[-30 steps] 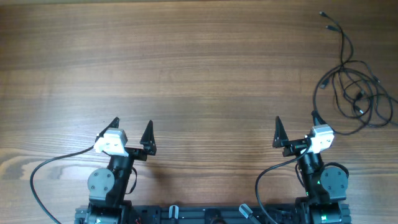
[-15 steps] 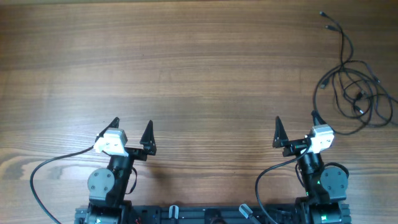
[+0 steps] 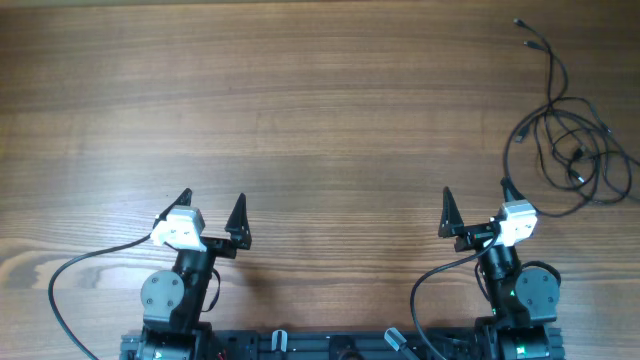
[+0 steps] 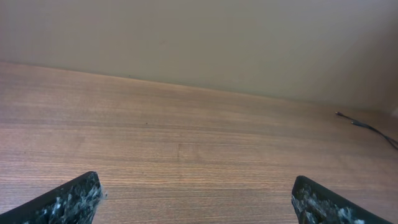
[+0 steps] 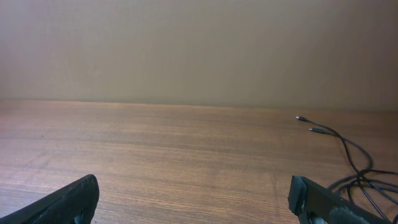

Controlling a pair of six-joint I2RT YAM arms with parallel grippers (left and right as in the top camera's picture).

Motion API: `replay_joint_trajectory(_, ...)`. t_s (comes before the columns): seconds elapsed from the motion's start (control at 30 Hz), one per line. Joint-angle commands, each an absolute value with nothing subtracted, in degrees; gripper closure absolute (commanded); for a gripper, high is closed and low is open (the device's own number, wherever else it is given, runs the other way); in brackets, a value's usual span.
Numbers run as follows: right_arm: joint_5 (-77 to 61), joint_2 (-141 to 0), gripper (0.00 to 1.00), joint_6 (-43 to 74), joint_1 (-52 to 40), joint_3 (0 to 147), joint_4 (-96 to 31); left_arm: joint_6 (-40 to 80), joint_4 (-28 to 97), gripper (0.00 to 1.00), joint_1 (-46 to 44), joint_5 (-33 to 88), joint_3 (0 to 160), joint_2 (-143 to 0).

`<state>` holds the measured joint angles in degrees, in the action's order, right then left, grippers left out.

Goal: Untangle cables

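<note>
The left tool (image 3: 212, 196) sat at the near edge of the table (image 3: 320, 100), toward the left corner. Its two fingers were spread wide and held nothing. The right tool (image 3: 476, 187) sat at the same near edge toward the right corner, likewise wide open with nothing between its fingers. Both pointed toward the far edge and stood well apart, with a broad stretch of wood between them and ahead of them.

The cables (image 3: 572, 148) lay along the right edge, from about halfway up the table to the far right corner. They formed a loose tangle of thin black loops, the outermost of which reached the right limit of the overhead view. Two strands ran out of the tangle toward the far edge. They ended in small plug ends (image 3: 527, 32) lying side by side close to the far right corner.

The tangle's nearest loop curved in close to the right tool's outer finger (image 5: 323, 202). Whether the loop touched that finger could not be told. From the right wrist, the cables showed beyond and to the right of that finger.

From the left wrist, only a plug-ended strand showed, at the far right. In both wrist views the far edge of the table met a plain wall (image 4: 199, 43).
</note>
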<state>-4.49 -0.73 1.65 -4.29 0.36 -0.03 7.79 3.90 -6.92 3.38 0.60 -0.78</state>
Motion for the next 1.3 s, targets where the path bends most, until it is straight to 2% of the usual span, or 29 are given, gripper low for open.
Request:
replay_joint_trajectory(0.0,-5.15,-0.21,0.00,2.37,-4.05,0.30,0.16,8.10,4.14,0.00,-7.01,4.03,0.34,-0.19)
replay_joint_trajectory(0.4,-5.15,-0.21,0.00,2.33,-4.05,0.30,0.16,7.27,4.16,0.00,-7.03,4.34,0.34,-0.19)
replay_joint_trajectory(0.83,-5.15,-0.21,0.00,2.35,-4.05,0.30,0.16,-7.33,3.51,0.00,-7.03,10.70,0.34,-0.19)
replay_joint_trajectory(1.27,-5.15,-0.21,0.00,2.35,-4.05,0.30,0.16,-4.05,3.44,0.00,-8.91,11.53,0.34,-0.19)
